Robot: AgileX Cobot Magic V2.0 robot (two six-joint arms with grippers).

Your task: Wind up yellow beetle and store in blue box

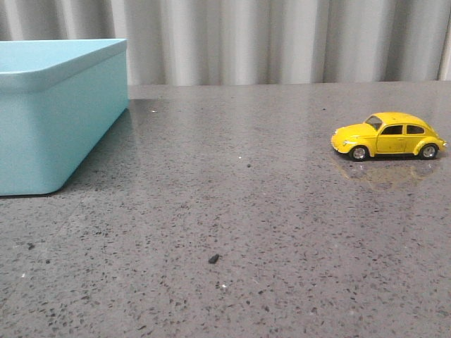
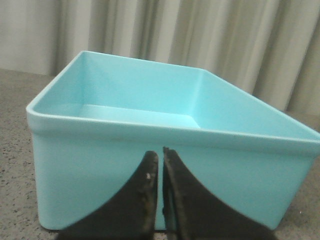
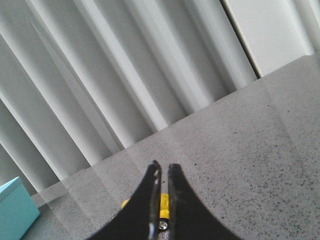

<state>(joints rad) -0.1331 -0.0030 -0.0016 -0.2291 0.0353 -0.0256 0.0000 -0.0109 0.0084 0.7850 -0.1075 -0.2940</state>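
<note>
The yellow beetle stands on its wheels on the grey speckled table at the right, side on, nose to the left. The blue box stands open at the far left. Neither gripper shows in the front view. In the left wrist view my left gripper is shut and empty, close before the near wall of the box. In the right wrist view my right gripper is shut and empty. A sliver of the beetle shows behind the fingers, mostly hidden. A corner of the box shows too.
A grey pleated curtain hangs behind the table's far edge. A small dark speck lies on the table near the front middle. Bare tabletop lies between the box and the beetle.
</note>
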